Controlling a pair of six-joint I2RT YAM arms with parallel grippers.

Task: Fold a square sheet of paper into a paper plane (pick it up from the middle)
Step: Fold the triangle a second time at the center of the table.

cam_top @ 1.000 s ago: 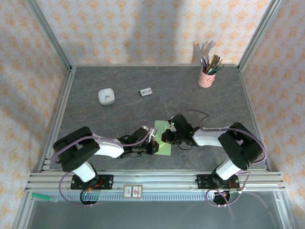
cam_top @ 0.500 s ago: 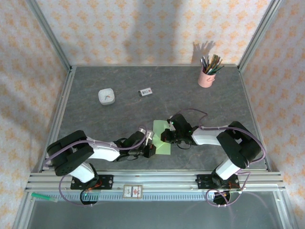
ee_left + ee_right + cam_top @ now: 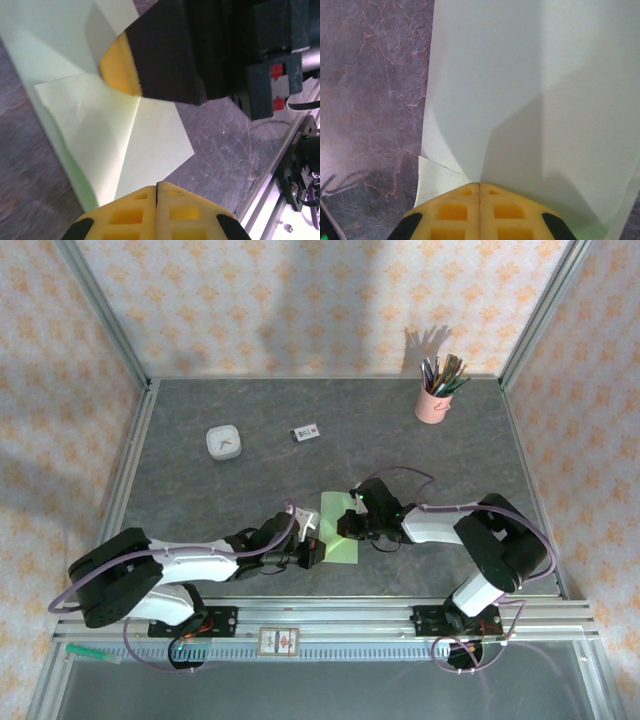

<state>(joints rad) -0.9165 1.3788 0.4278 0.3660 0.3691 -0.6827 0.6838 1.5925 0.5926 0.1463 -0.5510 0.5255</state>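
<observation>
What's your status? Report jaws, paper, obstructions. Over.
Left jaws shut, right jaws shut, both at pale green paper sheet. Sheet partly folded, no plane yet. Pink pencil cup well clear.

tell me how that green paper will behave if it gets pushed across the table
Probably floppy: the pale green paper is a thin sheet, creased into layered flaps. Likely very light, so a push could buckle it or skid it over the smooth grey table.

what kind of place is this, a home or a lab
Most likely a robot test cell, not a home: aluminium frame posts hold printed wallpaper panels around a grey stone-look table, and two arms are bolted to a rail at its edge.
</observation>
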